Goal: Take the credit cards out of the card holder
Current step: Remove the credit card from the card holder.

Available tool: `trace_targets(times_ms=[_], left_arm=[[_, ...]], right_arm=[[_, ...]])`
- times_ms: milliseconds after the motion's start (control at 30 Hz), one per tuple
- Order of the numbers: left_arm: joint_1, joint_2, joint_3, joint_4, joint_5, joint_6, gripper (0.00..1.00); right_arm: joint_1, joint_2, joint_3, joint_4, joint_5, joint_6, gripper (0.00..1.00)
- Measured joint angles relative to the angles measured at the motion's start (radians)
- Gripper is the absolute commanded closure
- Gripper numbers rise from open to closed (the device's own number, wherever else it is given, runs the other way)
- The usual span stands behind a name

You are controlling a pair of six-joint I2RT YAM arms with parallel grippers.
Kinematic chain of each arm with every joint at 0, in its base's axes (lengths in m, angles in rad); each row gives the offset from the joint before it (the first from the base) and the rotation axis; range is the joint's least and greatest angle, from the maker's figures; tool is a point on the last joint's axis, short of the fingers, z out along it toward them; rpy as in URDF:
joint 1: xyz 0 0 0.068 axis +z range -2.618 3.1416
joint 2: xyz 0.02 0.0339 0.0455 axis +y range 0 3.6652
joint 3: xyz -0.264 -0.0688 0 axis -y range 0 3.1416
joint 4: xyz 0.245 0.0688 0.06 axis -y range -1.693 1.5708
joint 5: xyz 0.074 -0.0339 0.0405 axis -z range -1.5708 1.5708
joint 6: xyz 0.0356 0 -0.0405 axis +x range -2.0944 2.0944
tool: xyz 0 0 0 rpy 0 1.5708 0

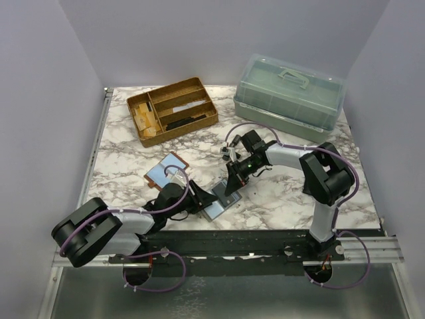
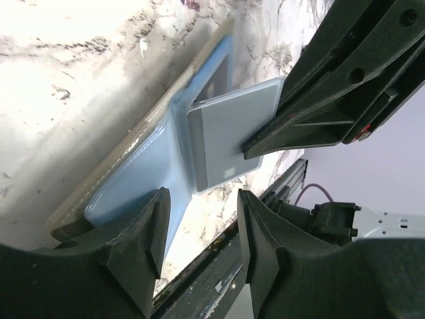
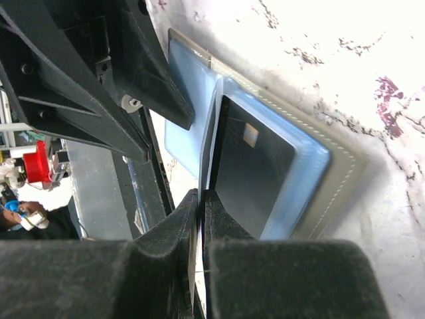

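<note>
Right pincer [image 3: 201, 199] is clenched on a plastic pocket leaf of the card holder [image 2: 126, 186]; left pincer [image 2: 199, 246] is spread open; removal is judged unfinished.

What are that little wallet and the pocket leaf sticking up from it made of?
Holder: tan outside looks like leather or imitation, going by the stitched edge; its pockets look like glossy light-blue plastic. Leaf: probably stiff plastic, smooth grey-blue, flat with rounded corners.
</note>
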Motion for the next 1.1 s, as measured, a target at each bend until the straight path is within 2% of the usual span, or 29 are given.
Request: trace_targets(times_ms=[267,567,933,1100], left_arm=[[0.017,0.089,0.005,0.074,0.008,0.001,0.48],[0.029,0.105,-0.027,0.18,0.042,-0.005,0.3],[0.029,0.061,-0.07,0.206,0.043,-0.039,0.28],[0.029,0.005,-0.09,0.208,0.039,-0.058,0.3]], right_arm=[[0.0,0.019,0.0,-0.002,-0.041,0.008,0.72],[0.008,0.059,0.0,-0.003,-0.206,0.008,0.7],[0.055,0.08,0.0,-0.006,-0.238,0.008,0.68],[0.059,0.091,0.0,-0.006,-0.242,0.008,0.66]])
